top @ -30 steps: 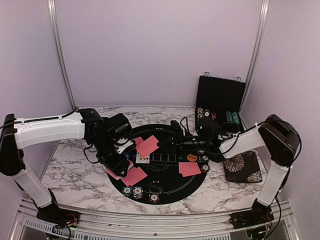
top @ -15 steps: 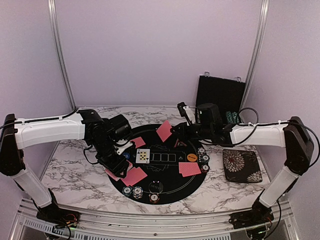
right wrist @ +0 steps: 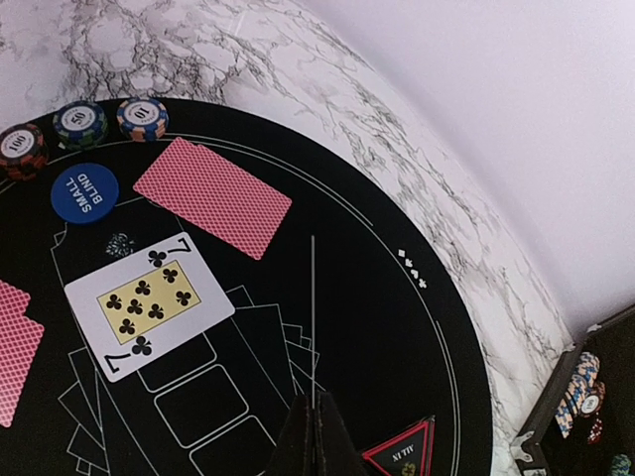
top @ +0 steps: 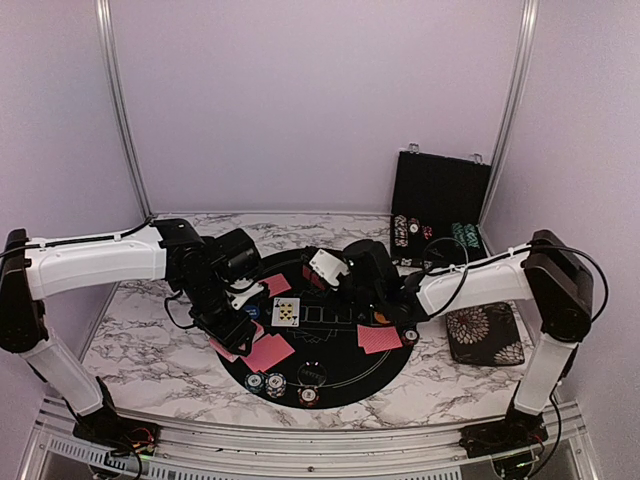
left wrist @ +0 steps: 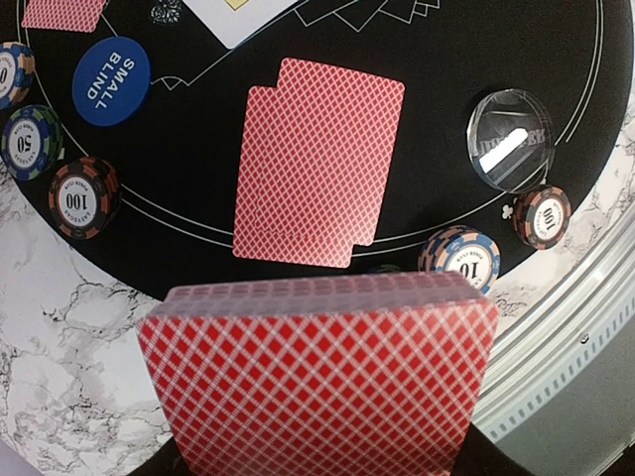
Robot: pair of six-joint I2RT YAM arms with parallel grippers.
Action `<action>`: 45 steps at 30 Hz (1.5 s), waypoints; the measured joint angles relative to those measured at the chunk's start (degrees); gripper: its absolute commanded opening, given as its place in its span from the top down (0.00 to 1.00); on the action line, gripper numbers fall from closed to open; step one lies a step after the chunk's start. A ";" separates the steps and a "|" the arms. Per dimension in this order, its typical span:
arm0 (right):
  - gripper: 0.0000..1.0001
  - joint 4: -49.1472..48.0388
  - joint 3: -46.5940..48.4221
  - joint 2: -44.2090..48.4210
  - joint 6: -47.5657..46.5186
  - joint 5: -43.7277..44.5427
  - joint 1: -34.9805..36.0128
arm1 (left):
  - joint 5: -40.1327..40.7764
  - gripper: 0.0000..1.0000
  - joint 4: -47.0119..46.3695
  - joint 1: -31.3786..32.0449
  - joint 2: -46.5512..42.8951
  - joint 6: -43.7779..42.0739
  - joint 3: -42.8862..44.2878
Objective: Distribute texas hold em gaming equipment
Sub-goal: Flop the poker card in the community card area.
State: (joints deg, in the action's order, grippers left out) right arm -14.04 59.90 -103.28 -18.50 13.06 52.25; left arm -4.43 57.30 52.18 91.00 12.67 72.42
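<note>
Left end effector point(top: 236, 328) gripping deck of red-backed cards point(left wrist: 317, 387) over near-left rim of black mat point(top: 350, 372), right end effector point(right wrist: 314, 421) pinched shut on single card point(top: 326, 266) above mat centre, seven of clubs point(right wrist: 149, 305) face up

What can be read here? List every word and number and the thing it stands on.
"SMALL BLIND": blue button.
"100": dark chip and second dark chip.
"50": green chip.
"10": blue chip.
"7": face-up clubs card.
Too blurred to read: clear round button, red triangle mark.
</note>
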 measured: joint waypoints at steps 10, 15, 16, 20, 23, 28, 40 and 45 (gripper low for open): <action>1.00 -4.46 0.02 -5.68 -8.85 3.34 2.51 | 0.00 0.49 -0.04 0.00 -0.09 0.02 -0.11; 1.00 -4.85 0.04 -7.39 -10.60 3.72 3.48 | 0.00 0.49 -0.04 0.00 -0.09 0.04 -0.17; 1.00 -4.85 0.04 -7.48 -10.80 3.82 3.76 | 0.00 0.49 -0.02 0.00 -0.09 0.04 -0.17; 1.00 -4.92 0.04 -7.50 -11.13 3.96 4.72 | 0.00 0.49 -0.02 0.00 -0.09 0.04 -0.17; 1.00 -4.92 0.04 -7.50 -11.10 3.89 5.38 | 0.00 0.49 -0.02 0.00 -0.09 0.04 -0.17; 1.00 -4.85 0.04 -7.50 -10.82 3.78 5.99 | 0.00 0.49 -0.02 0.00 -0.09 0.02 -0.17; 0.79 -3.82 -0.59 -8.04 -8.02 2.91 6.10 | -0.02 0.49 -0.02 0.00 -0.09 0.04 -0.17; 0.72 -3.02 -1.97 -8.04 -6.29 1.86 6.29 | -0.02 0.49 -0.02 0.00 -0.09 0.04 -0.17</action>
State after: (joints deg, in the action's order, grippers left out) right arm -17.06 57.93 -111.33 -24.80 14.92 58.54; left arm -4.45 57.28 52.18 90.91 12.71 72.25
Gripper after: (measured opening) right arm 0.233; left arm 0.674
